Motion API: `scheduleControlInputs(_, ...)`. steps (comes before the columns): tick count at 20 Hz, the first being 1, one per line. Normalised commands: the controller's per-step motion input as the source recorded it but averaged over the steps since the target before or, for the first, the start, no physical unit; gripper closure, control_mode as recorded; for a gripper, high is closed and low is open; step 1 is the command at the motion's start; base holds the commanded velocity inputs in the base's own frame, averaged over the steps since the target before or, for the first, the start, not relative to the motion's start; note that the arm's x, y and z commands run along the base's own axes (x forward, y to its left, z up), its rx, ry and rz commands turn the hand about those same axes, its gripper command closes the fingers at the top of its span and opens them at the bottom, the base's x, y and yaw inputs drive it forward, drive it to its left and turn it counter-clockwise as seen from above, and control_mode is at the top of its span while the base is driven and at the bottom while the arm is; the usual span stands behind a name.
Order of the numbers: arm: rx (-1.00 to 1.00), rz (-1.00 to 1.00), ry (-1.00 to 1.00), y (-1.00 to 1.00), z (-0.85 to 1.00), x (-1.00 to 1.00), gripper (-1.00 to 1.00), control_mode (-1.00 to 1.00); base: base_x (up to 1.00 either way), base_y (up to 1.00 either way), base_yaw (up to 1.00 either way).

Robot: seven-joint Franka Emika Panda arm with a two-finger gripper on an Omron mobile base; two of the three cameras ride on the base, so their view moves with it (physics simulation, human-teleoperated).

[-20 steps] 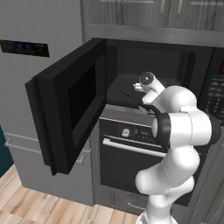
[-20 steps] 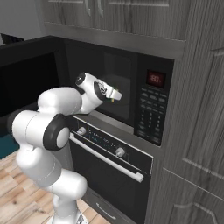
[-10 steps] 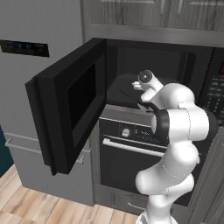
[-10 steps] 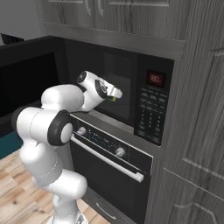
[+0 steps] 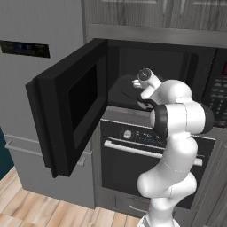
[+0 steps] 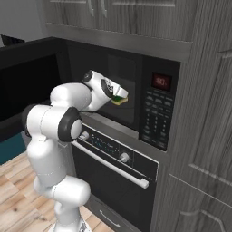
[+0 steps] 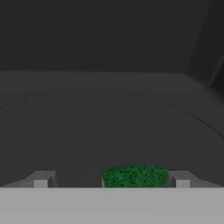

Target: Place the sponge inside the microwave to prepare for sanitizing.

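Gripper (image 7: 111, 179) inside the open microwave (image 5: 133, 80), fingers spread wide with the sponge (image 7: 134, 176) loose between them, beside the right fingertip, low over the turntable (image 7: 109, 131); best to withdraw straight back, level, clear of sponge and door (image 5: 66, 111).

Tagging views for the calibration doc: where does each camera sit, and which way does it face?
Left base view: behind-left, facing the open microwave; white arm at lower right.
Right base view: behind-right, facing the button panel; arm at lower left, sponge at the jaws.
Hand view: inside the cavity, over the turntable; fingertips apart.
Shared: sponge, right base and hand views.
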Motion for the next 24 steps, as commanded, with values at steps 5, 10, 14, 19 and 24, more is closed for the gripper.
scheduleControlInputs(5, 0.00, 0.00, -0.03, 0.00, 0.01, -0.24, -1.00, -1.00, 0.00, 0.00, 0.00)
scheduleControlInputs(10, 0.00, 0.00, -0.12, 0.01, 0.14, -0.78, -1.00, -1.00, 0.00, 0.00, 0.00)
scheduleControlInputs(14, 0.00, 0.00, -0.05, 0.05, 0.26, -0.75, -1.00, -1.00, 0.00, 0.00, 0.00)
scheduleControlInputs(19, 0.00, 0.02, 0.00, 0.20, 0.58, -0.66, -1.00, -1.00, 0.00, 0.00, 0.00)
scheduleControlInputs(24, 0.00, 0.05, 0.02, 0.27, 0.43, -0.61, -1.00, -1.00, 0.00, 0.00, 0.00)
